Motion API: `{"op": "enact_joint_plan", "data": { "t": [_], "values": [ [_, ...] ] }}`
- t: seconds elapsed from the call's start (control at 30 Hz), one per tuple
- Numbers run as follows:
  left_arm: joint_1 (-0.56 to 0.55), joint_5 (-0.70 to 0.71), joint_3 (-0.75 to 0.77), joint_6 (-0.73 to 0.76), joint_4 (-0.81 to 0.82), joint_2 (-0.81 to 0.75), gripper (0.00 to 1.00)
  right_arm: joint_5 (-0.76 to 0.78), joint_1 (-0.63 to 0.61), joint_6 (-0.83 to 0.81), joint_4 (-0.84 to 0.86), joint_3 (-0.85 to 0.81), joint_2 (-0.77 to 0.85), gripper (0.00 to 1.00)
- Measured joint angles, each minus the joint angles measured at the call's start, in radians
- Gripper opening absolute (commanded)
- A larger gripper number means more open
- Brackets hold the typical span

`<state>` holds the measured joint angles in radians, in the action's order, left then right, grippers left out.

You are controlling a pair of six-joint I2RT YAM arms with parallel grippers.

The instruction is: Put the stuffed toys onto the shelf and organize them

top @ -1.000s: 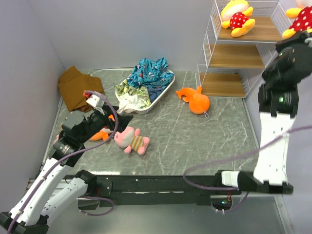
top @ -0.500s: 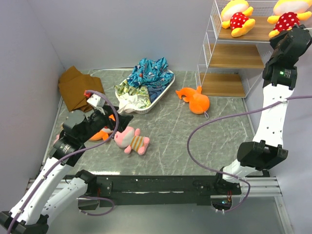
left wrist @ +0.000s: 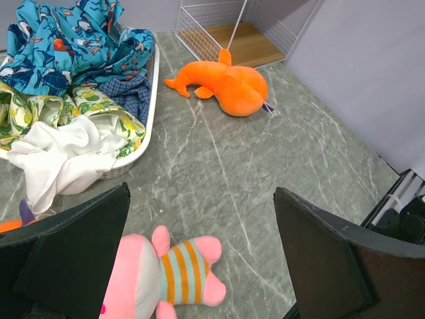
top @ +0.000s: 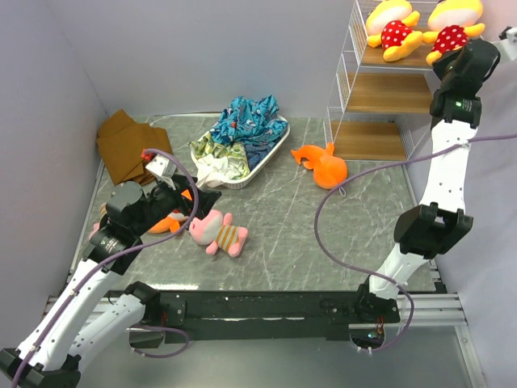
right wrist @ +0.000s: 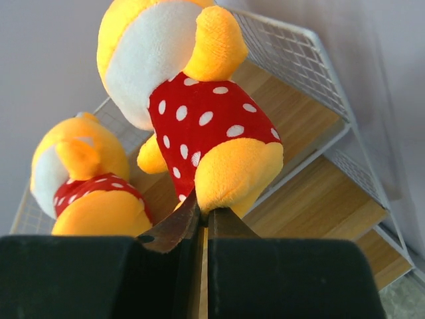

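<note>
Black fingers of my right gripper (right wrist: 201, 211) stand pressed almost together, tips against the foot of a yellow toy (right wrist: 206, 126). Some plush is nipped between them. That toy is held in the air at the top board of the shelf (right wrist: 312, 199), just right of a second yellow toy (right wrist: 86, 179). From above, the frame edge cuts off both toys' heads and the shelf's top. Wire sides fence each board, and bare wood shows on the middle and low boards.

My left gripper (left wrist: 202, 199) hangs wide open with nothing in it, over a pink toy (left wrist: 166, 276) at the near left of the table (left wrist: 265, 166). A shark (left wrist: 226, 86) lies far off by the shelf's foot, with open marble between it and the pink toy. Another shark (top: 166, 222) is mostly hidden under my left arm. A tray (left wrist: 149, 100) of cloth (left wrist: 73, 46) lies far left.
</note>
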<state>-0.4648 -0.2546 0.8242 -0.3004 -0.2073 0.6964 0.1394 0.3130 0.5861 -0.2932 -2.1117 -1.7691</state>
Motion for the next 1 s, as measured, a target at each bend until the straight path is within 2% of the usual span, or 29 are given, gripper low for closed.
{"op": "enact_joint_plan", "data": {
  "t": [0.17, 0.3, 0.4, 0.67, 0.87, 1.0],
  "values": [
    [0.000, 0.000, 0.000, 0.000, 0.000, 0.000, 0.96, -0.031, 0.003, 0.000, -0.022, -0.065, -0.073, 0.15],
    [0.000, 0.000, 0.000, 0.000, 0.000, 0.000, 0.96, -0.040, 0.007, 0.004, -0.023, -0.084, -0.085, 0.34],
    [0.000, 0.000, 0.000, 0.000, 0.000, 0.000, 0.96, -0.043, 0.010, 0.005, -0.023, -0.111, -0.087, 0.43],
    [0.000, 0.000, 0.000, 0.000, 0.000, 0.000, 0.96, -0.047, 0.013, 0.000, -0.024, -0.225, -0.126, 0.51],
    [0.000, 0.000, 0.000, 0.000, 0.000, 0.000, 0.96, -0.066, 0.012, -0.015, -0.035, -0.229, -0.128, 0.54],
    [0.000, -0.001, 0.000, 0.000, 0.000, 0.001, 0.96, -0.095, 0.012, -0.048, -0.037, -0.229, -0.121, 0.61]
  ]
}}
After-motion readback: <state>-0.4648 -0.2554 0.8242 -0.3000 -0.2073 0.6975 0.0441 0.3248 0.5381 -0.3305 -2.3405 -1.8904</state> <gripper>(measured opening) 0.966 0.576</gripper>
